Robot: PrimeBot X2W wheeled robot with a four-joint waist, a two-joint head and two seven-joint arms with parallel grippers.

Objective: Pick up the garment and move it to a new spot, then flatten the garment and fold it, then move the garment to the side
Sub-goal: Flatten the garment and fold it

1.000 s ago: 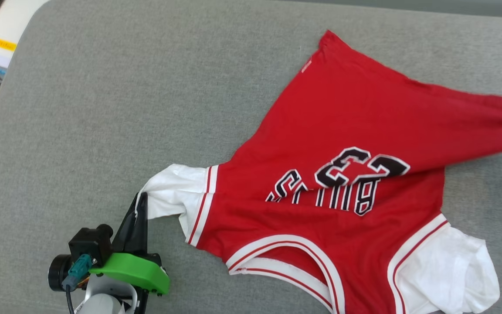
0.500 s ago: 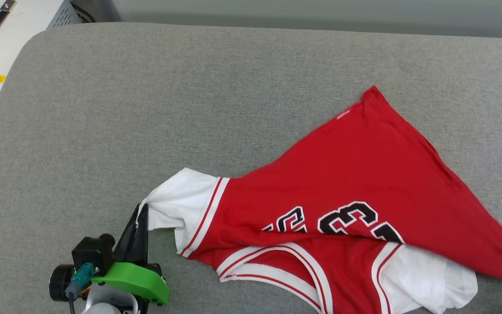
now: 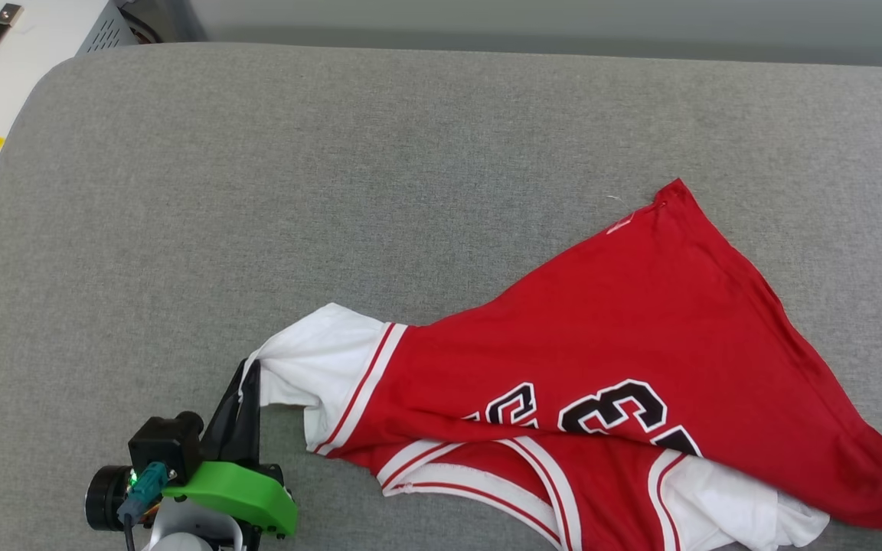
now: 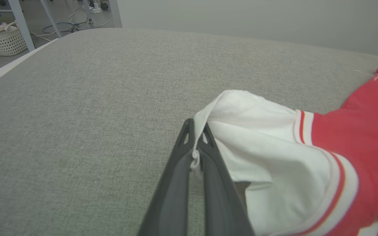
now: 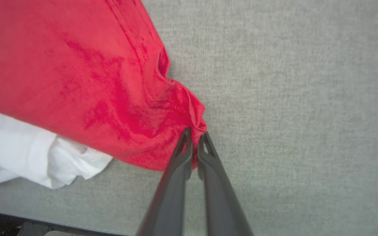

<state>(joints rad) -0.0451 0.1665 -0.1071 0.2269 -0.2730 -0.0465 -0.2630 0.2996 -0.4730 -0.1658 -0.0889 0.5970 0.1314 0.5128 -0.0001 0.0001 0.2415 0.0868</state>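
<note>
Since a second ago, the red hem corner [image 5: 189,111] has been drawn down and across, so the shirt [image 3: 640,337] now lies doubled over its right-hand sleeve [image 3: 724,505]. Right gripper [image 5: 194,132]: fingers pinched together on that hem corner, low over the grey pad [image 3: 334,191]. Left gripper [image 4: 196,124]: still clamped on the edge of the other white sleeve [image 4: 258,131]. Shirt rests on the pad's near right part, number upward.

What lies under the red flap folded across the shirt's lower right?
A white sleeve and striped collar trim poke out from beneath the red flap. Whatever else lies beneath is hidden by the fabric.
</note>
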